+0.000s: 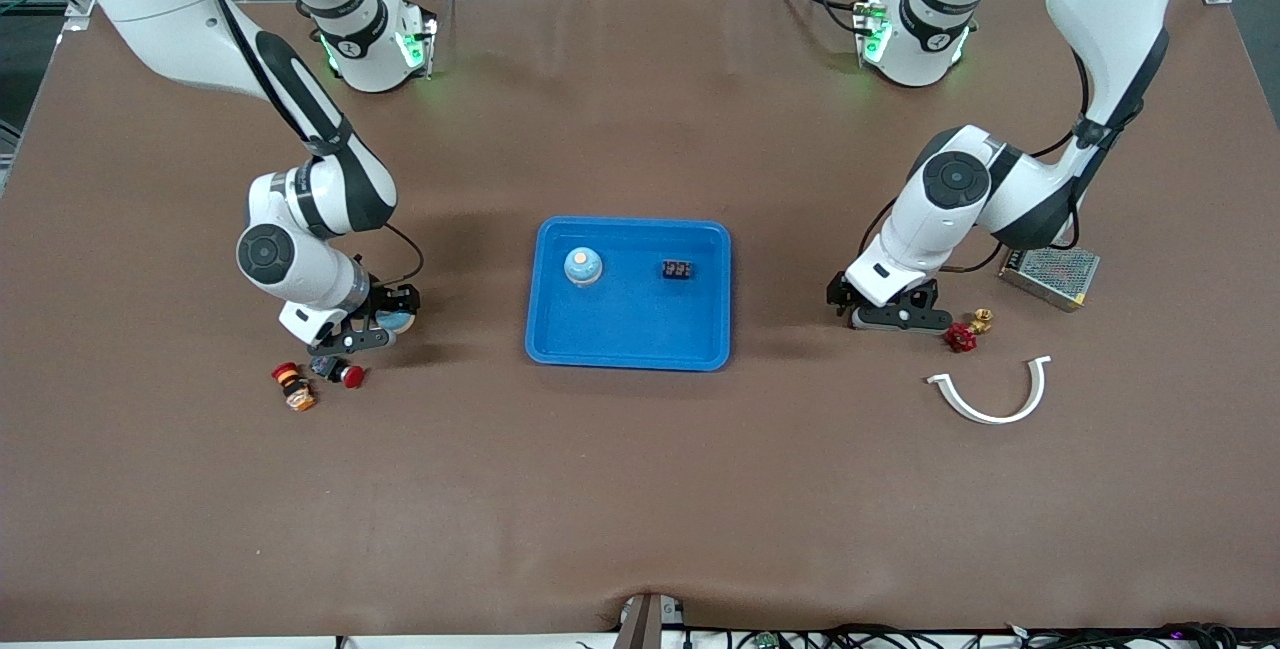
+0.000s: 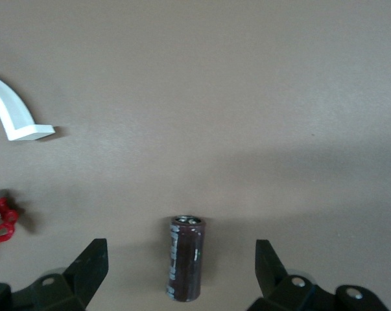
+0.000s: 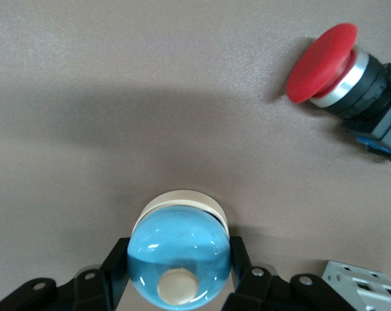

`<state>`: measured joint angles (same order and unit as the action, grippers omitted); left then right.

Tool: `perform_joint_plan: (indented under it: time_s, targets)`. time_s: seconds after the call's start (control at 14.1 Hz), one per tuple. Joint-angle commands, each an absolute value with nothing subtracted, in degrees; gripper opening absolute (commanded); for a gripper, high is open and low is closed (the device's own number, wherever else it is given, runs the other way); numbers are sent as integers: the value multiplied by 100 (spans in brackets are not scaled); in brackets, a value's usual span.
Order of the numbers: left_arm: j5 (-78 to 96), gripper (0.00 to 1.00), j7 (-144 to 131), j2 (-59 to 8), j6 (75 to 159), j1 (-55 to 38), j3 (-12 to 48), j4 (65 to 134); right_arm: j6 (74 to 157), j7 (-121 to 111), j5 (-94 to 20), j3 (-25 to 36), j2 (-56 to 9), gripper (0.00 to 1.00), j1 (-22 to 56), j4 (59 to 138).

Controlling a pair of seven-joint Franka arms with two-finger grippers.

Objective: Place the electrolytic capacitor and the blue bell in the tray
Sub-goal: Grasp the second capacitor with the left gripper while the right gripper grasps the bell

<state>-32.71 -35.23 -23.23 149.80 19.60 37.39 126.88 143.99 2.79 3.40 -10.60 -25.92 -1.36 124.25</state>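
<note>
Looking down from the front camera, you have the tray in the middle of the table, and everything else sits around it. Already inside the tray are a blue bell-shaped piece, toward the right arm's end, and a small black block, toward the left arm's end.

Your right gripper is down at the table, well away from the tray toward the right arm's end, and its fingers are clenched on the blue bell, one on each side of the dome. Near it on the table lies a red push button, and a grey terminal block shows at the edge of the right wrist view.

Your left gripper is low over the table, well away from the tray toward the left arm's end, with its fingers spread wide and holding nothing. The electrolytic capacitor lies on its side on the table between those open fingers, touching neither. A red valve handle and a white curved strip lie just past that gripper, farther from the tray.
</note>
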Motion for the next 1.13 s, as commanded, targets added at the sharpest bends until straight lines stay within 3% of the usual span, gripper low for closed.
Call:
perform_joint_plan:
  time_s: [0.0, 0.07, 0.35, 0.78, 1.06]
  targets:
    - [-3428, 100, -3472, -2294, 15214, 2065, 3788, 12832, 14484, 272, 404, -1081, -2540, 44, -167, 12516]
    - [-3428, 100, -3472, -2285, 15205, 2065, 3788, 12841, 14476, 290, 404, -1081, -2540, 39, -150, 12498]
    - [-3428, 100, -3489, -2285, 15214, 2057, 3788, 12893, 14301, 334, 404, -1090, -2523, 39, -158, 12367]
    - [-3787, 100, -3516, -2390, 15328, 2109, 3771, 13078, 12659, 851, 317, -1169, -2470, 39, -19, 11340]
    - [-4262, 100, -3507, -2759, 15372, 2373, 3771, 13061, 12270, 2071, 132, -1309, -2435, 39, 412, 10917]
